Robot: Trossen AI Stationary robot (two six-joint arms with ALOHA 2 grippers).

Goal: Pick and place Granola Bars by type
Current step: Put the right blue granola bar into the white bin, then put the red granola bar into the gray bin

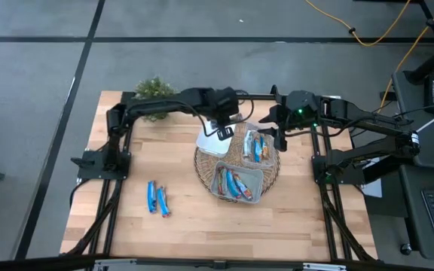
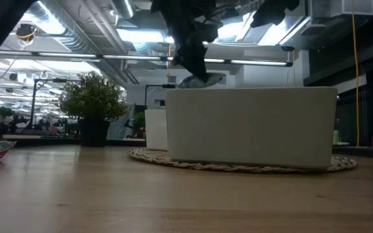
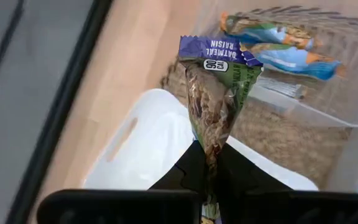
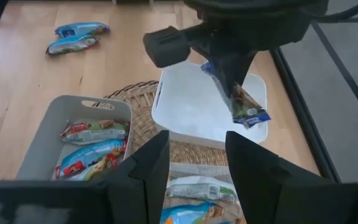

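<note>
— Purple-topped oatmeal raisin bar (image 3: pixel 218 99): where is it?
— Pinched in my left end effector (image 4: pixel 232 84), above the white bin (image 4: pixel 191 109). My right end effector (image 4: pixel 194 171) hovers open nearby.

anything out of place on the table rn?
Two blue granola bars lie loose on the bare wood, apart from the bins on the woven mat. Otherwise nothing: left gripper holds an oatmeal raisin bar over the empty white bin; right gripper open nearby.
</note>
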